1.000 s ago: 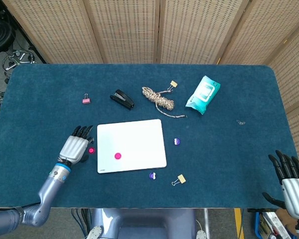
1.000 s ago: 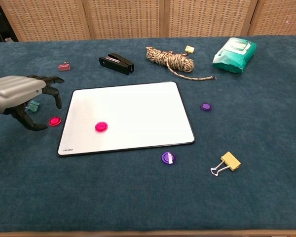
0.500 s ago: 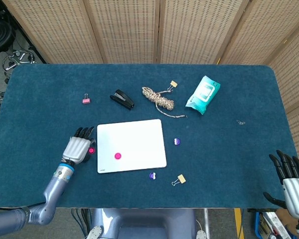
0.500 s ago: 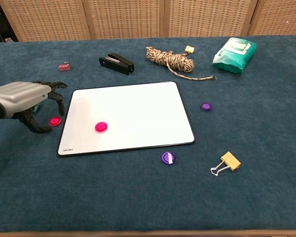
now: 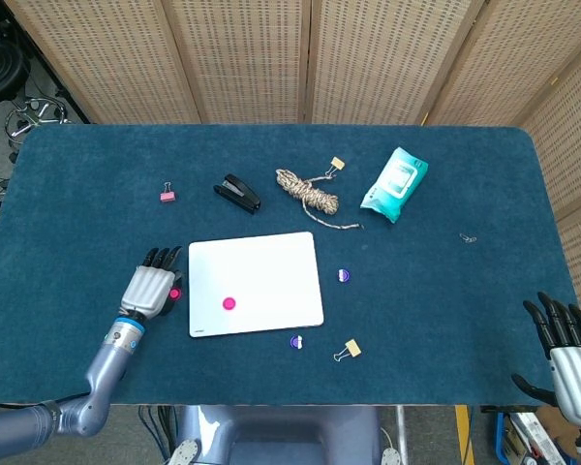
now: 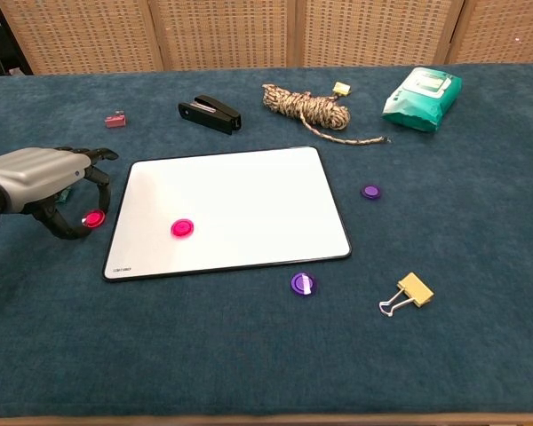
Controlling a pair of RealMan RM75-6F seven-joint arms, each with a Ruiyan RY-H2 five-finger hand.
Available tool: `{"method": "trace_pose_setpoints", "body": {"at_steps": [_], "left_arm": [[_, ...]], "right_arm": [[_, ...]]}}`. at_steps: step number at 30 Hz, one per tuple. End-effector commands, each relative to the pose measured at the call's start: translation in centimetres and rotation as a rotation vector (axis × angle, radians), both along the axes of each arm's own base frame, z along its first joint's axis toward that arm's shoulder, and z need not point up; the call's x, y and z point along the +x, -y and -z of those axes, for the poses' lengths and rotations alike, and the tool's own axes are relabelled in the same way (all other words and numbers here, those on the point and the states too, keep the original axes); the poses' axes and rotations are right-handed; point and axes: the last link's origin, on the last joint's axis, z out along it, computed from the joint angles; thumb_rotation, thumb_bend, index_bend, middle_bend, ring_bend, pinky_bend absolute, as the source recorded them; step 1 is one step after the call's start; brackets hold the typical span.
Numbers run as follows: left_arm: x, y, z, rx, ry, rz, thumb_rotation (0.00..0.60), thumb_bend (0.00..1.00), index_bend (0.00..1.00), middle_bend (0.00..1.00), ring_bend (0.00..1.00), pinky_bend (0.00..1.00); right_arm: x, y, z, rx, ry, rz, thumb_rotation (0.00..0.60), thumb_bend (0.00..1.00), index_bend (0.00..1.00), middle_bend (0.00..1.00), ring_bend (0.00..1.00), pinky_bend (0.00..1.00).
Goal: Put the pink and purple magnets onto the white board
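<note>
The white board (image 5: 257,281) (image 6: 249,191) lies flat at mid-table with one pink magnet (image 5: 229,303) (image 6: 182,228) on it. A second pink magnet (image 5: 175,294) (image 6: 93,218) sits just off the board's left edge. My left hand (image 5: 149,288) (image 6: 37,175) curls over it, pinching it between thumb and a fingertip. One purple magnet (image 5: 344,276) (image 6: 370,191) lies right of the board, another (image 5: 296,341) (image 6: 303,284) in front of it. My right hand (image 5: 566,341) hangs off the table's near right corner, fingers spread, holding nothing.
Behind the board lie a black stapler (image 5: 237,192), a coil of rope (image 5: 308,192) and a teal wipes pack (image 5: 395,182). A pink clip (image 5: 168,196) sits far left. A yellow binder clip (image 5: 348,350) lies near the front purple magnet.
My left hand has lowered slightly and its fingers have closed in around the pink magnet beside the board. My right hand has not moved.
</note>
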Motion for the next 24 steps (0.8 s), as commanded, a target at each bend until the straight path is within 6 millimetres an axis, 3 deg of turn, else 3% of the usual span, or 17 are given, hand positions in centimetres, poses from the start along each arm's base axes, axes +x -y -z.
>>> {"method": "trace_pose_setpoints", "body": {"at_steps": [1,10,24], "left_arm": [[0.3,-0.1,-0.4,0.004,0.018,0.001,0.6,0.35,0.57,0.0,0.0,0.0],[2.8,0.7,-1.8,-0.016,0.084,0.06,0.6,0.35,0.57,0.0,0.0,0.0],[4.1,2.1,1.5,-0.085,0.061,0.086,0.6,0.35,0.57,0.0,0.0,0.0]], "right_arm": [[0.0,0.0,0.0,0.001,0.0,0.001,0.6,0.0,0.0,0.0,0.0,0.0],[0.0,0.0,-0.1,0.0,0.004,0.003,0.6,0.0,0.0,0.0,0.0,0.0],[-0.1,0.0,-0.3,-0.002,0.006,0.007,0.6,0.0,0.0,0.0,0.0,0.0]]}}
